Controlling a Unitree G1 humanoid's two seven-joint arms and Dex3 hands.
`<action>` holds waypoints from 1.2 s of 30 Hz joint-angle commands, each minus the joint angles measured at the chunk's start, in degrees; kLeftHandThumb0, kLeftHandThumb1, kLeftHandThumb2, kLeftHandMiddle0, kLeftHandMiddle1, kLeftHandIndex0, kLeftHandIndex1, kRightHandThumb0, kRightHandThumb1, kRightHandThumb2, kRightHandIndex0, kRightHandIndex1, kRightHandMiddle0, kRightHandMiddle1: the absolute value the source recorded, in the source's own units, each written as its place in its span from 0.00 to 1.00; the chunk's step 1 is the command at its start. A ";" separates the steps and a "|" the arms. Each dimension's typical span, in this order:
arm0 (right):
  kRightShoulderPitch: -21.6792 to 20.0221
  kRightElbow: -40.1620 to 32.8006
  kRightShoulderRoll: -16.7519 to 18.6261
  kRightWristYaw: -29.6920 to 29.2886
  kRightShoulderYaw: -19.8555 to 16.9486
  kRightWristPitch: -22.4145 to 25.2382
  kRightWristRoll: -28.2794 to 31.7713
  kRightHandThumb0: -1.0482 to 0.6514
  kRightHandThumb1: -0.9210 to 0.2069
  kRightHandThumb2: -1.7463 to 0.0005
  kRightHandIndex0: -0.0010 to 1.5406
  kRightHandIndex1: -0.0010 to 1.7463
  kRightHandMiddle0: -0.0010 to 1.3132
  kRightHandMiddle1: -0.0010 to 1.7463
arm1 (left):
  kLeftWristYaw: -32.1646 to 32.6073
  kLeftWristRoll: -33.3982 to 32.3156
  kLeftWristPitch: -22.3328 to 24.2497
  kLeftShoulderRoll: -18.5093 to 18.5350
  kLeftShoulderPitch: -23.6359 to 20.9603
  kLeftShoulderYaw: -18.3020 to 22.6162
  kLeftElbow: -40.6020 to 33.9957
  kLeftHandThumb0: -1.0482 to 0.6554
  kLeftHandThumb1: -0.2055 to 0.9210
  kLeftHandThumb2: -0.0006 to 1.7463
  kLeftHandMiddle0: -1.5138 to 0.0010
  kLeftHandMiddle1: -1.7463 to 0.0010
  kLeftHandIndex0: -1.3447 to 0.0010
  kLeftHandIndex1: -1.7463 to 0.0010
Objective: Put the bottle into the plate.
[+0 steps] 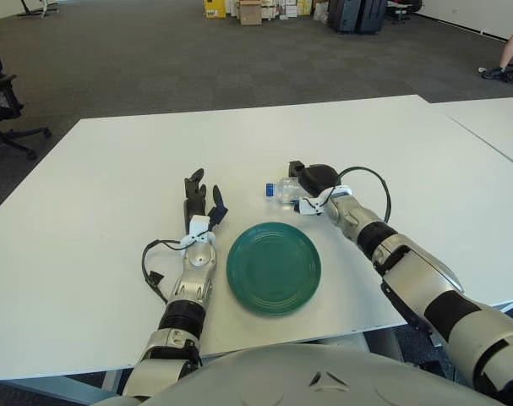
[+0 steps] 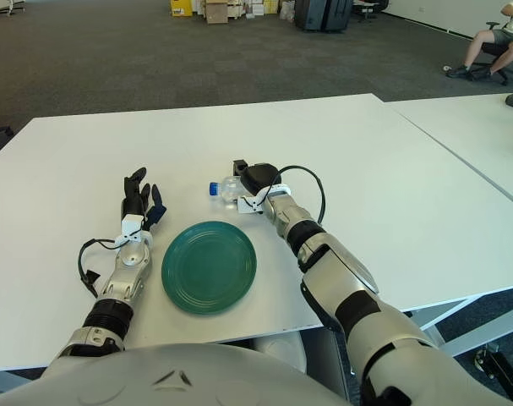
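A small clear bottle with a blue cap lies on its side on the white table, just beyond the far right rim of the green plate. My right hand is at the bottle, its black fingers closed around the bottle's body; the cap end points left. The bottle also shows in the right eye view. My left hand shows on the table left of the plate, fingers spread and holding nothing. The plate holds nothing.
A second white table adjoins at the right. An office chair stands at the far left, boxes and cases at the back, and a seated person at the far right.
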 commanded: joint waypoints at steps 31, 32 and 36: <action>1.83 2.69 -0.84 -2.52 -3.18 -4.71 3.20 0.62 0.83 0.05 0.57 0.95 0.49 1.00 | 0.58 0.47 -1.83 0.69 -0.92 0.30 1.05 0.13 1.00 0.49 0.71 0.99 1.00 0.54; 1.71 2.79 -0.93 -2.82 -3.35 -4.96 3.27 0.62 0.83 0.05 0.57 0.95 0.49 1.00 | 0.54 0.49 -1.72 0.71 -1.03 0.29 1.13 0.13 1.00 0.50 0.71 0.99 1.00 0.54; 1.36 2.74 -1.28 -3.65 -4.06 -5.69 3.54 0.62 0.82 0.05 0.57 0.95 0.48 1.00 | 0.35 0.30 -1.37 0.68 -1.27 0.35 1.41 0.13 1.00 0.50 0.71 0.99 1.00 0.54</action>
